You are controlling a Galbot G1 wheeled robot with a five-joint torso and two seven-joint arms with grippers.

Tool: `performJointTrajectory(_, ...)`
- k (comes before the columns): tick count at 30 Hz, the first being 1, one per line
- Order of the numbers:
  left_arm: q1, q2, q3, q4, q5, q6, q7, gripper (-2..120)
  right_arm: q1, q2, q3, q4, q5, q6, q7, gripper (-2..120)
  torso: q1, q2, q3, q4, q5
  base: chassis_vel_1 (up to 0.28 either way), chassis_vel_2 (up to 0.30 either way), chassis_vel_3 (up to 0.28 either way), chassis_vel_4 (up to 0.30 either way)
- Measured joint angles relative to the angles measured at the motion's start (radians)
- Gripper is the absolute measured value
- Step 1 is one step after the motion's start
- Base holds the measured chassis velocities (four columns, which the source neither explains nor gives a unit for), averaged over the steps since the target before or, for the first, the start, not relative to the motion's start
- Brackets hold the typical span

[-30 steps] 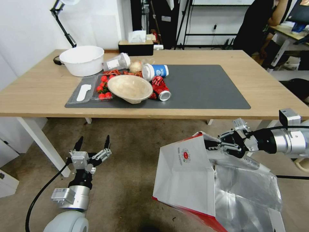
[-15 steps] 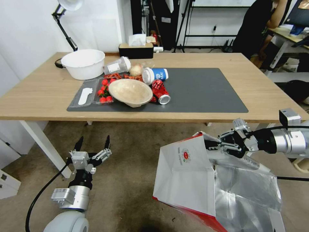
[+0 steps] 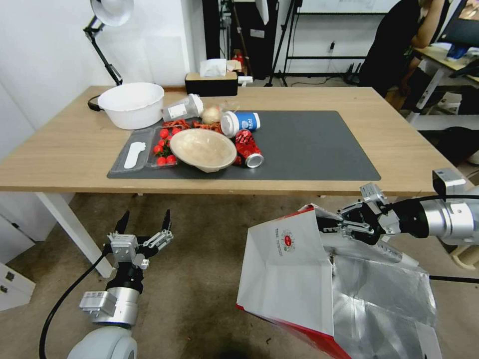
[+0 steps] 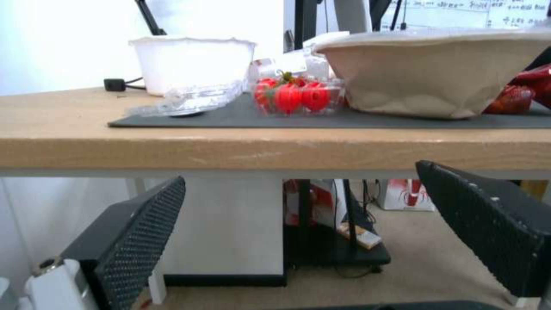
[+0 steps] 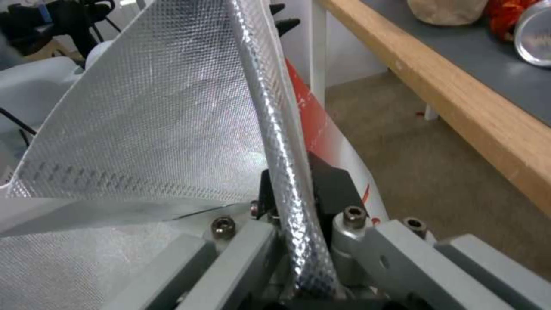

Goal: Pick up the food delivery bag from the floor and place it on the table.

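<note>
In the head view the bag (image 3: 287, 271) sits in the lower right of the frame, its white face with the round red logo turned toward us and the foil lining spilling open to the right. The right gripper (image 3: 327, 227) reaches in from the right edge and has its jaws clamped on the bag's top rim. The floor (image 3: 199, 249) shows beneath, and the bag's base runs off the bottom edge, so I can't tell if it touches. The left gripper (image 3: 144, 222) hangs at lower left, jaws apart, holding nothing. Across the upper half lies the table (image 3: 60, 149) with its mat (image 3: 309, 144), where a bowl (image 3: 202, 148), tomatoes (image 3: 162, 149) and a can (image 3: 248, 147) crowd the left part

Left wrist view — the table edge (image 4: 275, 150) crosses mid-frame, the bowl (image 4: 436, 73) at upper right, both black fingers (image 4: 137, 241) spread wide at the bottom

Right wrist view — the foil rim (image 5: 281, 172) runs up the centre, pinched between the dark pads (image 5: 335, 189); the table edge (image 5: 459, 103) slants down the right side
</note>
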Motion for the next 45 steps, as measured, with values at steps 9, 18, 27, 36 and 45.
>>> performJointTrajectory(9,0.001,0.001,0.0,-0.001,0.0,-0.001,0.001,100,-0.001,0.0,0.001,0.002,0.0,0.0,0.0,0,0.02,0.05,0.03,0.0,0.0,0.0,0.0,0.0,0.0)
performJointTrajectory(18,0.001,0.001,0.0,-0.002,0.0,-0.003,0.001,100,-0.003,0.001,0.003,0.004,-0.001,0.0,0.0,0,0.043,0.106,0.063,0.0,0.0,0.0,0.0,0.0,0.0)
performJointTrajectory(27,0.002,0.001,-0.001,-0.003,-0.001,-0.003,0.001,100,-0.004,0.002,0.003,0.005,-0.002,0.0,0.001,0,0.067,0.161,0.094,0.0,0.0,0.0,0.0,0.0,0.0)
performJointTrajectory(36,0.001,0.003,-0.002,-0.003,-0.002,-0.003,0.001,100,-0.005,0.003,0.003,0.004,-0.003,0.0,0.001,0,0.094,0.225,0.131,0.0,0.0,0.0,0.0,0.0,0.0)
performJointTrajectory(45,0.002,0.003,-0.002,-0.003,-0.003,-0.004,0.001,100,-0.007,0.003,0.003,0.005,-0.004,0.001,0.002,0,0.118,0.28,0.162,0.0,0.0,0.0,0.0,0.0,0.0)
